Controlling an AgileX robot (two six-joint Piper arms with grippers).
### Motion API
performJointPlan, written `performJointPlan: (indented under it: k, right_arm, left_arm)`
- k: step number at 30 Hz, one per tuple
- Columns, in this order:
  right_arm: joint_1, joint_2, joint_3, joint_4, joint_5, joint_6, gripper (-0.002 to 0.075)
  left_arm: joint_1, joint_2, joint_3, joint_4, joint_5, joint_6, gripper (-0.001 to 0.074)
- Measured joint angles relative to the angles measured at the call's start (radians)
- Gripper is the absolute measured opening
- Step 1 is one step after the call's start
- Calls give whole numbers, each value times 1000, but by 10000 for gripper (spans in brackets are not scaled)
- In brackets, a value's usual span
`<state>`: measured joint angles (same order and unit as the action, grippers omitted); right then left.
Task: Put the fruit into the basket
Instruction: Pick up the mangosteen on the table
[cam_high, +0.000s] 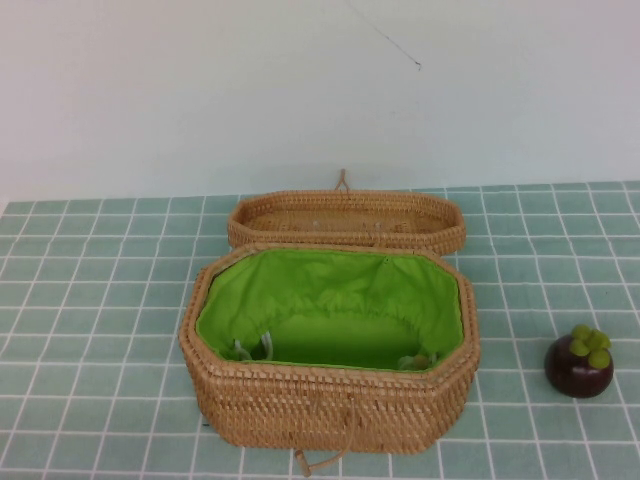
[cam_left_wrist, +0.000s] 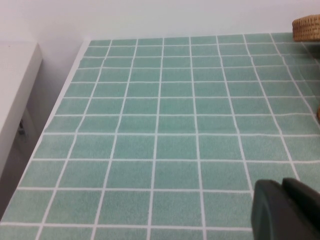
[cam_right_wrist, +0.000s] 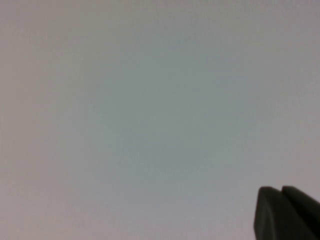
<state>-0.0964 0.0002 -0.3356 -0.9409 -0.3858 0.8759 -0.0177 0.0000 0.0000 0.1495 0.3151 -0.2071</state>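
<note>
The fruit (cam_high: 579, 361), a dark maroon ball with light green leaves on top, sits on the tiled table to the right of the basket. The basket (cam_high: 330, 395) is woven tan wicker with bright green lining (cam_high: 330, 300), standing open in the middle, its lid (cam_high: 347, 220) folded back behind it. Neither arm shows in the high view. My left gripper (cam_left_wrist: 282, 186) is shut, empty, above bare tiles left of the basket. My right gripper (cam_right_wrist: 281, 191) is shut, empty, facing a blank pale surface.
The table is covered with a teal tiled cloth (cam_high: 90, 300). A pale wall stands behind it. In the left wrist view the table's left edge (cam_left_wrist: 60, 100) and a white ledge (cam_left_wrist: 15, 85) show, with a bit of the wicker lid (cam_left_wrist: 306, 27).
</note>
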Motion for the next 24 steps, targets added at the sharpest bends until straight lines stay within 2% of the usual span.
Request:
performJointPlan:
  k: [4,9,13,17,24]
  right_arm:
    - [0,0,-100,-157,146,119,-2]
    - [0,7,-145,-338,429,127,-2]
    - [0,37,-145,-340,703,111,-2]
    - [2,84,-145,-160,914,-59,-2]
    - [31,266,-236,358,1119,-394,-2]
  left_arm:
    - [0,0,0,0,0,0,-3]
    - [0,0,0,0,0,0,-3]
    - [0,0,0,0,0,0,-3]
    - [0,0,0,0,0,0,-3]
    - [0,0,0,0,0,0,-3]
